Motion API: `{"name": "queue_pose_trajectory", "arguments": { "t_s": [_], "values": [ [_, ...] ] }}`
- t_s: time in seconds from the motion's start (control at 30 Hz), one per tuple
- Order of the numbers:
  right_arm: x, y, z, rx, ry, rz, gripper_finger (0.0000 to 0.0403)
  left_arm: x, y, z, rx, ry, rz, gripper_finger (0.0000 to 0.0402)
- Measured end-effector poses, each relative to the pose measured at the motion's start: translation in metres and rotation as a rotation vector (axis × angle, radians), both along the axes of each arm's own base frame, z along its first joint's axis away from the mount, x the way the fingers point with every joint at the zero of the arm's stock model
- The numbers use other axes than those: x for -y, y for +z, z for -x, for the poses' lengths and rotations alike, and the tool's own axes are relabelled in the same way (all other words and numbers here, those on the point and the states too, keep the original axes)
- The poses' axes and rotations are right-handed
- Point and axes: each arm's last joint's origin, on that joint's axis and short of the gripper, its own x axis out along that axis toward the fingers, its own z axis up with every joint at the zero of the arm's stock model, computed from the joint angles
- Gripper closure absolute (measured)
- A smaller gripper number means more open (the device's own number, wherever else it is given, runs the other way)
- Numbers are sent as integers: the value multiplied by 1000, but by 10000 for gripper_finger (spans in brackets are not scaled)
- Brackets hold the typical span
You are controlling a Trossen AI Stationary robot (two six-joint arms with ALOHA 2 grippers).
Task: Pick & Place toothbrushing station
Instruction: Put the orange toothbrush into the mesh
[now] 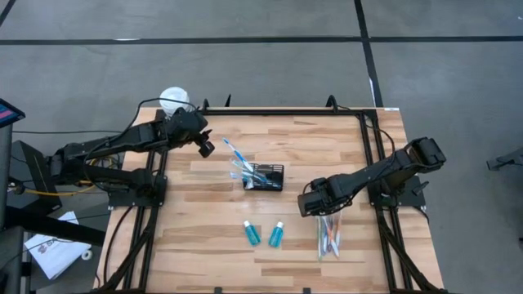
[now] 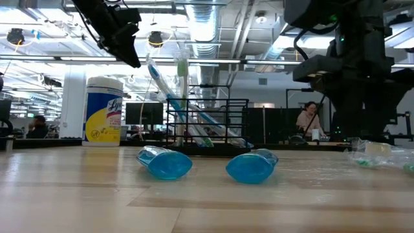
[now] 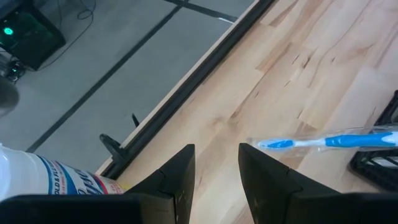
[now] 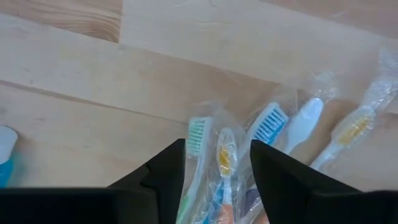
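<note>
Operator: Reporting on the right gripper [image 4: 212, 163] first: what is its position?

Technician: It sits low over a loose bunch of wrapped toothbrushes [image 1: 328, 235] near the table's [image 1: 327, 139] front right. Its fingers [image 4: 163, 168] stand apart, open above several wrapped brushes; nothing is clamped.

Operator: And the left gripper [image 3: 216, 163]?

Technician: It hangs above the back left of the table, near the white-lidded canister [image 2: 103, 110]. Its fingers are partly parted and hold nothing.

Operator: Location of the wire basket [image 1: 265, 176]?

Technician: Mid-table, between the two arms. Several wrapped toothbrushes [image 1: 237, 159] lean out of it toward the left gripper.

Operator: The tubes?

Technician: Two teal tubes [image 1: 252, 233] lie flat, side by side, in front of the basket, apart from it.
</note>
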Motion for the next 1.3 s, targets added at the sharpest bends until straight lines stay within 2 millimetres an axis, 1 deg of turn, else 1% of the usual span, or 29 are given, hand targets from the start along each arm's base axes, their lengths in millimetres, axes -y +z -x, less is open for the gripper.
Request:
{"name": "queue_pose_trajectory", "arguments": {
  "t_s": [0.5, 0.57, 0.67, 0.73, 0.8, 0.9, 0.97, 1.0, 1.07, 1.17, 1.2, 1.3],
  "values": [
    [0, 0, 1, -5, 2, 21, 270, 0, 1, 0, 9, 2, -1, 284],
    [0, -2, 0, 1, 5, 50, 266, 0, 1, 0, 9, 1, -1, 284],
    [-1, -11, -4, -6, 8, 61, 249, 0, 1, 0, 8, 1, -2, 284],
    [-4, -18, -12, 25, 9, 47, 234, 0, 1, 0, 8, 0, -3, 284],
    [-5, -27, -16, 19, 9, 34, 220, 0, 1, 0, 8, 0, -2, 284],
    [-7, -32, -19, 17, -14, 29, 215, 0, 1, 0, 5, -2, -4, 284],
    [-7, -33, -18, 2, -18, 34, 231, 0, 1, 0, 4, -3, -5, 284],
    [-6, -32, -16, -7, -18, 38, 246, 0, 1, 0, 4, -3, -5, 284],
    [-5, -30, -15, -9, -19, 57, 289, 0, 1, -1, 4, -4, -5, 284],
    [-3, -24, -11, -6, -20, 101, 370, 0, 1, -1, 3, -4, -6, 284],
    [-2, -22, -11, 4, -17, 112, 386, 0, 1, 0, 3, -4, -5, 284],
    [2, -16, -11, 28, -10, 120, 392, 0, 1, -1, 3, -4, -6, 284]
  ]
}}
